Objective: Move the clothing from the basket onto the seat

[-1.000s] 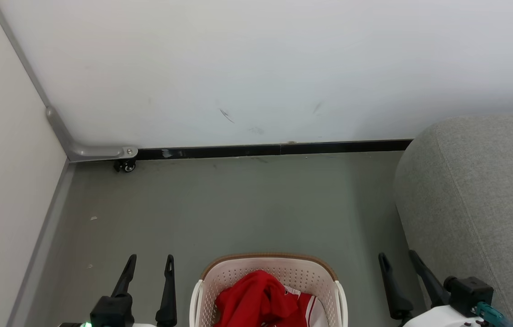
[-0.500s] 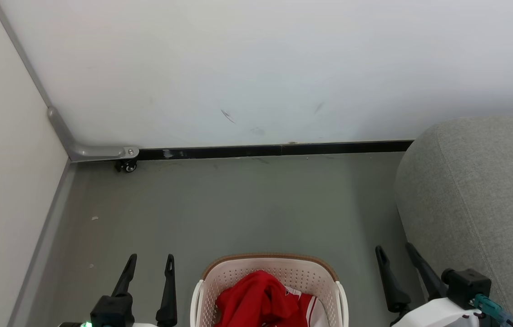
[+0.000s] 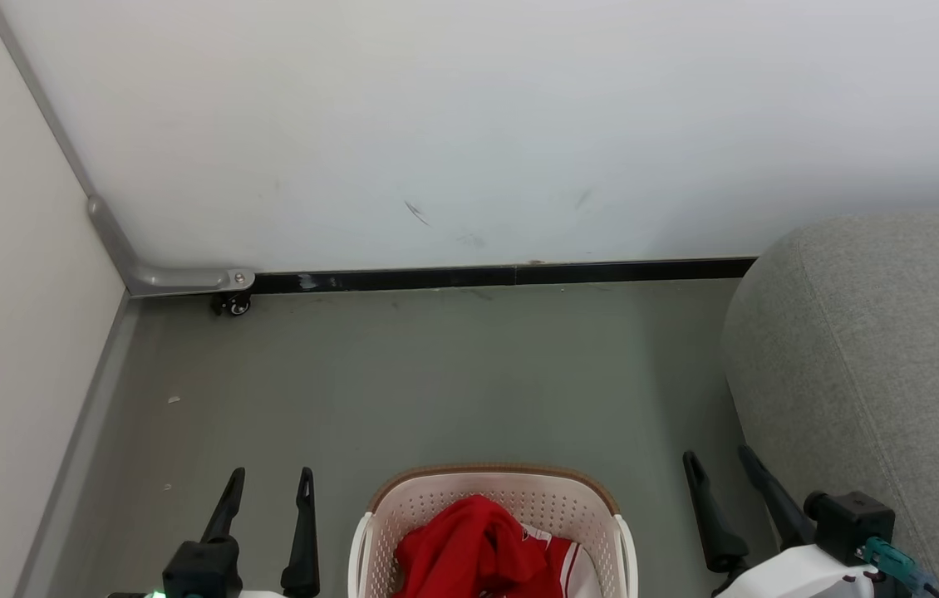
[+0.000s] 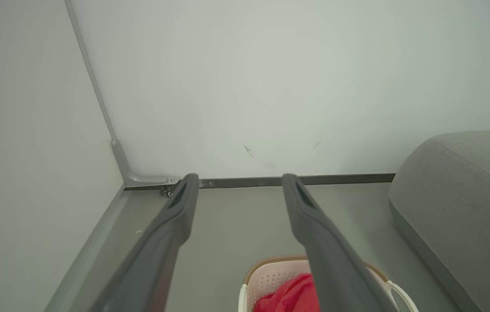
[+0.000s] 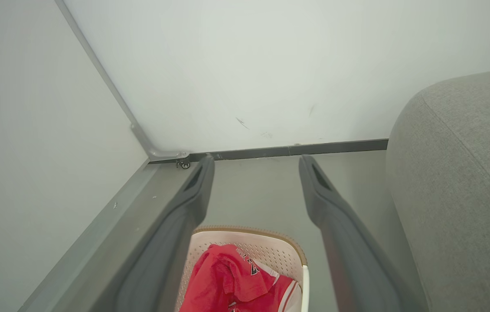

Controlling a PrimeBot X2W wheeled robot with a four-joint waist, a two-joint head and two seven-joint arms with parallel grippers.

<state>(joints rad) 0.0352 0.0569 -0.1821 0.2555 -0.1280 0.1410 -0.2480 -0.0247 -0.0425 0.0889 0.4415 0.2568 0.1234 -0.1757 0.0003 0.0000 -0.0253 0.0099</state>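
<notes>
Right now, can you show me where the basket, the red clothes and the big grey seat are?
basket point(image 3: 557, 501), head view, on its far inside wall with the holes.
red clothes point(image 3: 469, 544), head view, on the bunched red fabric on top.
seat point(image 3: 877, 349), head view, on its grey woven fabric.

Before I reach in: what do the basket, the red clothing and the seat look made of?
Basket: probably matte cream plastic, with rows of punched holes. Clothing: soft red fabric, crumpled in folds. Seat: grey woven upholstery, visible weave and stitched seam.
</notes>
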